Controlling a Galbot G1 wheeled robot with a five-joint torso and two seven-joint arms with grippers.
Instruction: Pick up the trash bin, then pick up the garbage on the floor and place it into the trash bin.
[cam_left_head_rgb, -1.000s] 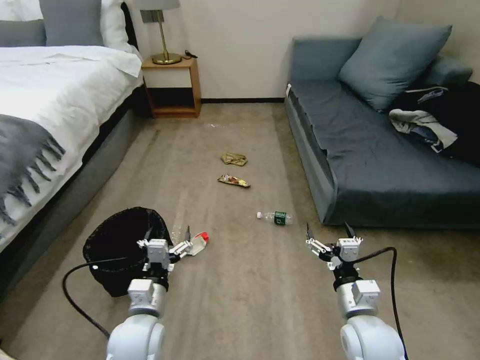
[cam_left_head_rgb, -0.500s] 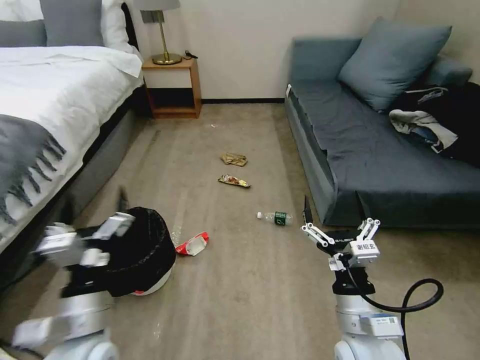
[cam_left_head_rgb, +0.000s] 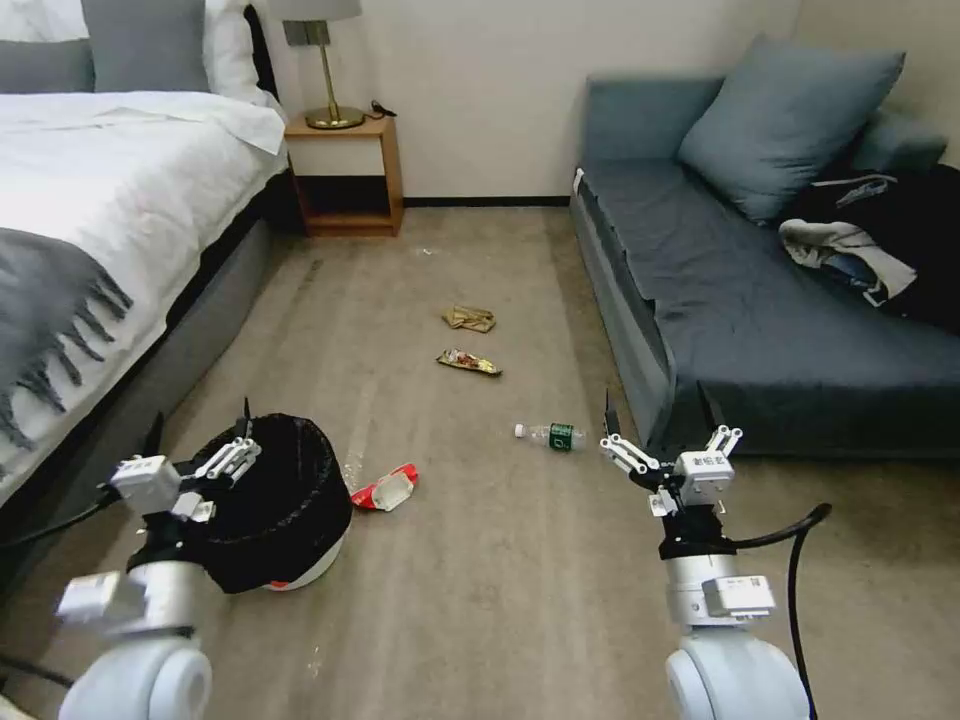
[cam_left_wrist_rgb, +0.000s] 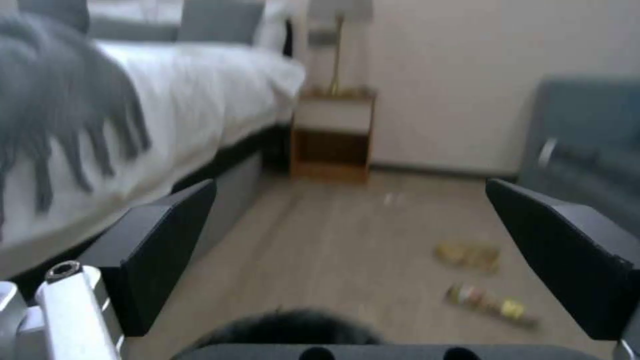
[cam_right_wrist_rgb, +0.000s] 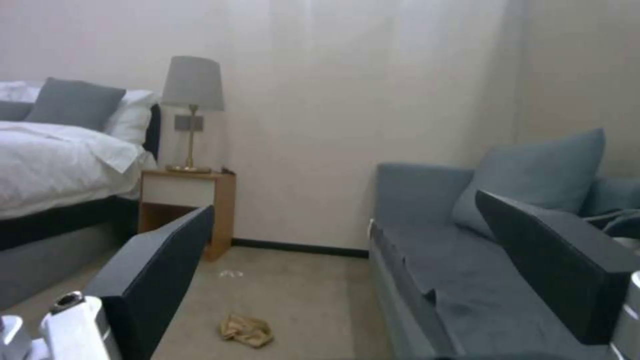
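Black-lined trash bin (cam_left_head_rgb: 285, 490) now has the open left claw (cam_left_head_rgb: 200, 440) risen beside it.

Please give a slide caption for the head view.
Left end effector open beside the trash bin; litter on carpet.

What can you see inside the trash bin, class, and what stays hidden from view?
Inside the trash bin only its crinkly black bag liner shows; no litter is visible. The bottom is dark, and the open left gripper by the near rim covers part of it.
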